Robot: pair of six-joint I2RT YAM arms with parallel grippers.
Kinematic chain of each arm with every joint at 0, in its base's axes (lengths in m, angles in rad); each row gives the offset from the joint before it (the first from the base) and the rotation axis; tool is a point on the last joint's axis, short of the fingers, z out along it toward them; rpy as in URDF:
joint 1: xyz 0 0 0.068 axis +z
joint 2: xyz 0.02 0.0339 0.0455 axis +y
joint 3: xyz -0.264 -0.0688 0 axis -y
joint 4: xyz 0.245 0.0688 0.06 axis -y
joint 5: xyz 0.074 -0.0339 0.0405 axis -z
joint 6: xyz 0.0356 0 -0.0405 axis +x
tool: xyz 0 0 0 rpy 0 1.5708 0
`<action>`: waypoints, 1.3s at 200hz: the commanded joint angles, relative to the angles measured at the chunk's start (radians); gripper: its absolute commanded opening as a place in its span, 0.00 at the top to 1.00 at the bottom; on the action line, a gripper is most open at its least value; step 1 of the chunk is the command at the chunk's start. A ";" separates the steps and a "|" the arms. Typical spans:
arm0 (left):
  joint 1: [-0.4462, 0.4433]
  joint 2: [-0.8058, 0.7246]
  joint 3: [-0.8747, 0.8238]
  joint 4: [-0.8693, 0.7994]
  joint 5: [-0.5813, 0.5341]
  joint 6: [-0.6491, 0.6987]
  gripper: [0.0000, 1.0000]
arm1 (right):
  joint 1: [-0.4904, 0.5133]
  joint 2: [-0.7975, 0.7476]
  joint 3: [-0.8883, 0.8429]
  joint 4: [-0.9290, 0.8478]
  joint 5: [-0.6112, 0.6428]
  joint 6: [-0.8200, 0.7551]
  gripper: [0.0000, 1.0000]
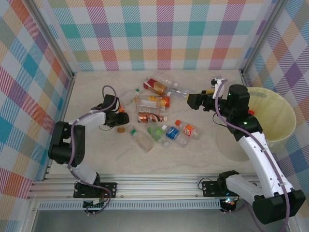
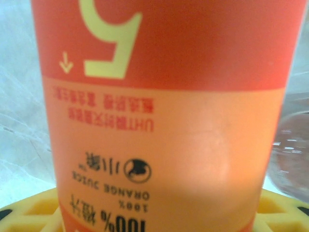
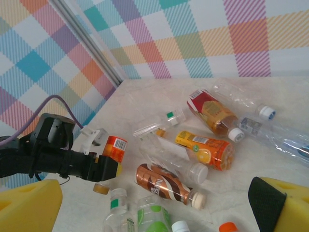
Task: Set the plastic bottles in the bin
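Our left tool (image 1: 119, 115) is pinched on the orange-labelled bottle (image 2: 164, 121) at the left of the tabletop (image 1: 96, 159), well apart from the bin (image 1: 286, 109) at far right, and our right tool (image 1: 192, 100) gapes empty near the other bottles (image 1: 153, 116), so we fear a slip or collision crossing.

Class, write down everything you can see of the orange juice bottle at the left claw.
The juice bottle is small, seemingly plastic, wrapped in a red and orange label printed "100% orange juice" with Chinese text, upside down to the left wrist camera. It lies on its side, left of the other bottles, clamped between the yellow pads of the left claw. Whether its base touches the table is unclear.
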 commanded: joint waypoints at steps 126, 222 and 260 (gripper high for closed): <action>-0.390 -0.253 0.132 0.321 0.339 0.009 0.63 | 0.007 0.104 0.086 -0.036 -0.270 0.078 0.00; -0.509 -0.135 0.268 0.411 0.592 0.007 0.63 | 0.035 0.221 0.172 0.059 -0.462 0.142 0.00; -0.517 -0.117 0.283 0.450 0.628 -0.017 0.63 | 0.069 0.237 0.178 0.103 -0.501 0.112 0.00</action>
